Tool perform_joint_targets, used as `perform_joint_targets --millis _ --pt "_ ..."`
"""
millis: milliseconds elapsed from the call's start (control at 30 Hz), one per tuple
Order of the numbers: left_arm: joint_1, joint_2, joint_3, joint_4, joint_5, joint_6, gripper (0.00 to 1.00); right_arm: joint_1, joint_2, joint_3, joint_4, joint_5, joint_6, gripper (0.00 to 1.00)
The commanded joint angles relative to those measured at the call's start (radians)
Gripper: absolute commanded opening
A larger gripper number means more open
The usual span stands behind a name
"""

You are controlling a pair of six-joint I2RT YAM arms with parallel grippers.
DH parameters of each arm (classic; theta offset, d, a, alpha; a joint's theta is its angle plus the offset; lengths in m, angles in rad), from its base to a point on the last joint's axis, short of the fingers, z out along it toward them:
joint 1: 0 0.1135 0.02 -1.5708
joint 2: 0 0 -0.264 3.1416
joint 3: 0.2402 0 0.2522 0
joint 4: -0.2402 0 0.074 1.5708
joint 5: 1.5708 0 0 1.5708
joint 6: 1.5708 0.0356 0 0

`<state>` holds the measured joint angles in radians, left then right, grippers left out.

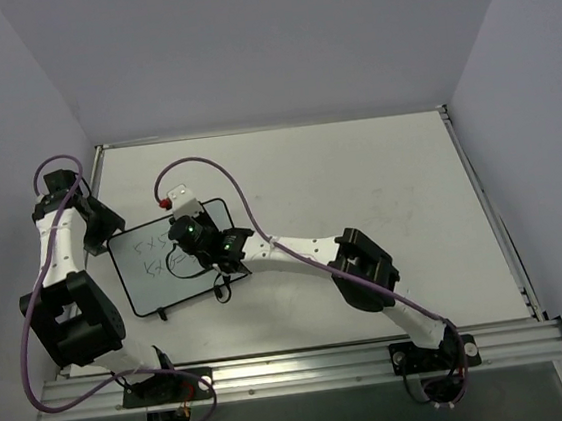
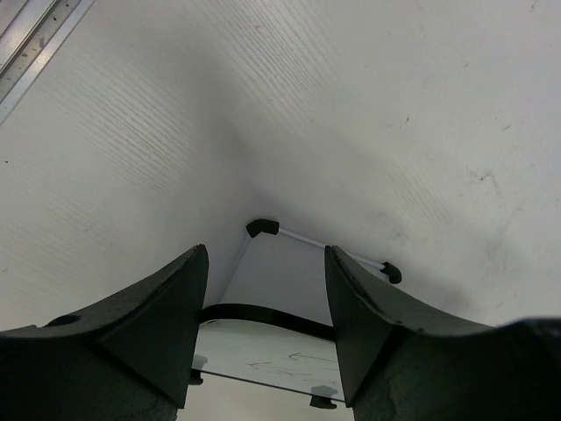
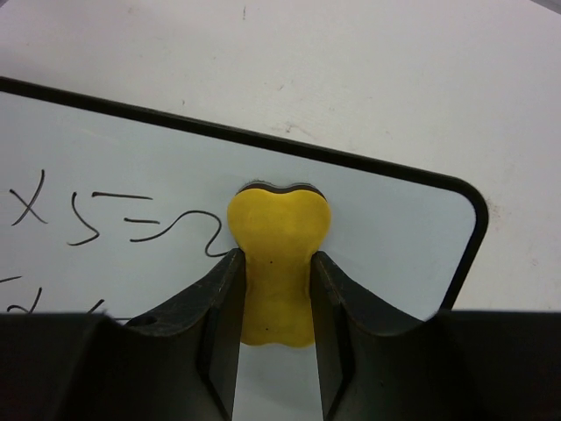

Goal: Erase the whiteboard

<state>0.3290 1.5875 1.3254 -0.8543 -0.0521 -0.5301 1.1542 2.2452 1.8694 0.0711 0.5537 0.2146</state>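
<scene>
The small white rectangular whiteboard (image 1: 146, 283), thin black frame, rounded corners, black handwriting across it, lay left of centre on the pale table (image 1: 357, 172); the right gripper (image 3: 276, 259) was clenched on a yellow waisted eraser block (image 3: 279, 224), its tip on the board beside the scribble; the left gripper (image 2: 265, 254) stood half-spread at the board's far-left corner, black frame edge between its fingers; whether it pinched it could not be told.

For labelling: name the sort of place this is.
Likely a lab robot cell: plain white walls enclose a white table, with the left arm and right arm bolted to its rail.
</scene>
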Motion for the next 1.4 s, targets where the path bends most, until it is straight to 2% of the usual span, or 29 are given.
perform_joint_targets --millis 0,333,533,933,1367 --pt "-0.005 -0.055 -0.026 0.008 0.052 0.001 0.63 0.035 0.048 0.028 -0.013 -0.029 0.023 0.02" --pt "-0.007 -0.078 -0.041 0.017 0.084 -0.008 0.63 0.119 0.094 0.051 -0.005 -0.077 0.042 0.03" --pt "-0.005 -0.084 -0.043 0.018 0.083 -0.008 0.63 0.128 0.097 0.018 -0.008 -0.034 0.048 0.02" --pt "-0.005 -0.09 -0.049 0.02 0.075 0.001 0.63 0.006 -0.027 -0.17 0.016 0.021 0.095 0.02" --pt "-0.005 -0.093 -0.069 0.032 0.077 0.001 0.63 -0.028 -0.044 -0.167 0.007 0.012 0.103 0.02"
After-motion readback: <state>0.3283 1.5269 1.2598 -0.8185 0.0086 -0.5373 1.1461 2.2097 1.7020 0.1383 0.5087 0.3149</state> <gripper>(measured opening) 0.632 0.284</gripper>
